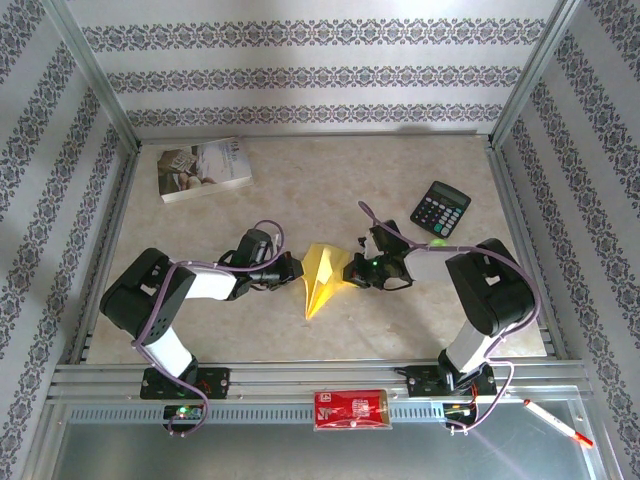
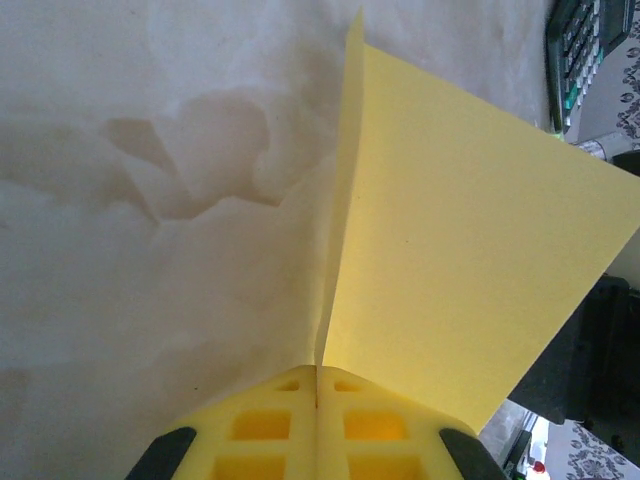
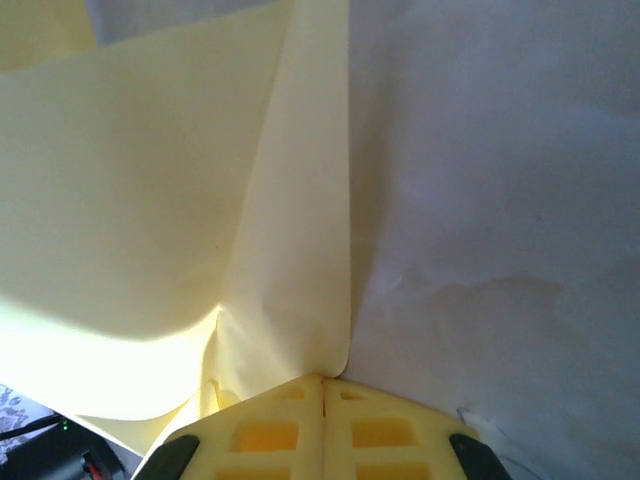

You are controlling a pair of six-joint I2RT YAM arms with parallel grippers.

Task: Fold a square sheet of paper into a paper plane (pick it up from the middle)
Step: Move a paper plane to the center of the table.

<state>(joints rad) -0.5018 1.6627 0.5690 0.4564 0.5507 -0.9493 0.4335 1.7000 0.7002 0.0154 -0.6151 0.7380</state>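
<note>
Left gripper (image 2: pixel 317 372) and right gripper (image 3: pixel 323 378) each pinch shut on an edge of the square sheet of paper (image 1: pixel 322 275), half-folded in the middle between them, so uneven pulling could tear it or skew its fold.

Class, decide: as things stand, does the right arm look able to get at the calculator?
Probably not yet: bare table leads to the calculator, but the right gripper is shut on the paper.

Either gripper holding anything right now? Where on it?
Both pinch the folded yellow paper: left gripper shut on its left edge, right gripper shut on its right edge.
</note>
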